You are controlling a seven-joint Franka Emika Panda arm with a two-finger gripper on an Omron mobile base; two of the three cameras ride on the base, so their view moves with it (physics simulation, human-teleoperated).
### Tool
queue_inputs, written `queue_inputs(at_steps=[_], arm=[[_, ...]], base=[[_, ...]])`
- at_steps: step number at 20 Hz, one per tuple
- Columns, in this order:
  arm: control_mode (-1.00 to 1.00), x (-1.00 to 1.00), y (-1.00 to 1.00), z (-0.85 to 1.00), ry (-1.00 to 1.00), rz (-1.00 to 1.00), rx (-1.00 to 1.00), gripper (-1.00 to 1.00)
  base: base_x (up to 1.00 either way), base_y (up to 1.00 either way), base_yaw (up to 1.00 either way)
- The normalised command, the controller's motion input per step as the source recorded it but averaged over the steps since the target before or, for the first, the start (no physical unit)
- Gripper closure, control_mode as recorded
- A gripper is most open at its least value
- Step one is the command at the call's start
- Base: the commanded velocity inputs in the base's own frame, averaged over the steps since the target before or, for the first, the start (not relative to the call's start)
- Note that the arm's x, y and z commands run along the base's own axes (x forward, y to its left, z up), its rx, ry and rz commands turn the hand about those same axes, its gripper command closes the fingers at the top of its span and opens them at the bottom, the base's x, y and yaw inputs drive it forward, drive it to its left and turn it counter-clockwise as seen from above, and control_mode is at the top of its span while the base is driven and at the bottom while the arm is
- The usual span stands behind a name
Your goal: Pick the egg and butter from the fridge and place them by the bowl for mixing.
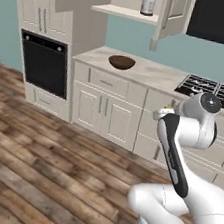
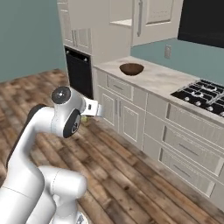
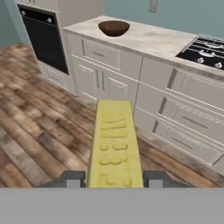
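the gripper (image 3: pixel 114 178) is clenched on the butter (image 3: pixel 114 146), a pale-yellow stick that runs lengthwise away from the hand camera, its near end pinched between the 2 dark finger tips (image 3: pixel 70 178) on either side. the stick is carried in the air above the wooden floor (image 3: pixel 35 131), well apart from the counter. in the left base view a sliver of yellow shows at the hand, just left of the arm's upper joint (image 1: pixel 206 104).

the bowl (image 1: pixel 121 62) of dark brown wood sits upright on the pale stone counter (image 1: pixel 154 74), near its left end and nearer the front edge than the back wall. it is also seen from the right base camera (image 2: pixel 131 68) and from the hand camera (image 3: pixel 113 28). a black gas hob (image 1: pixel 213 90) lies on the same counter, well to the right of the bowl. a black wall oven (image 1: pixel 44 63) stands in the tall cabinet to the left of the counter. on an open shelf (image 1: pixel 125 12) above the bowl stands a small grey canister (image 1: pixel 147 5).
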Motion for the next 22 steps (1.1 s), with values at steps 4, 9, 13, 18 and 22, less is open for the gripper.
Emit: queue_inputs(at_steps=[4, 9, 13, 18, 22], arm=[[1.00, 0.00, 0.00, 0.00, 0.00, 0.00, 0.00, 1.00], [1.00, 0.00, 0.00, 0.00, 0.00, 0.00, 0.00, 1.00], [1.00, 0.00, 0.00, 0.00, 0.00, 0.00, 0.00, 1.00], [1.00, 0.00, 0.00, 0.00, 0.00, 0.00, 0.00, 1.00], [1.00, 0.00, 0.00, 0.00, 0.00, 0.00, 0.00, 1.00]], base=[[0.81, 0.38, -0.22], [0.77, 0.42, -0.23], [0.75, 0.44, -0.21], [0.74, 0.43, -0.24], [0.73, 0.38, -0.34]])
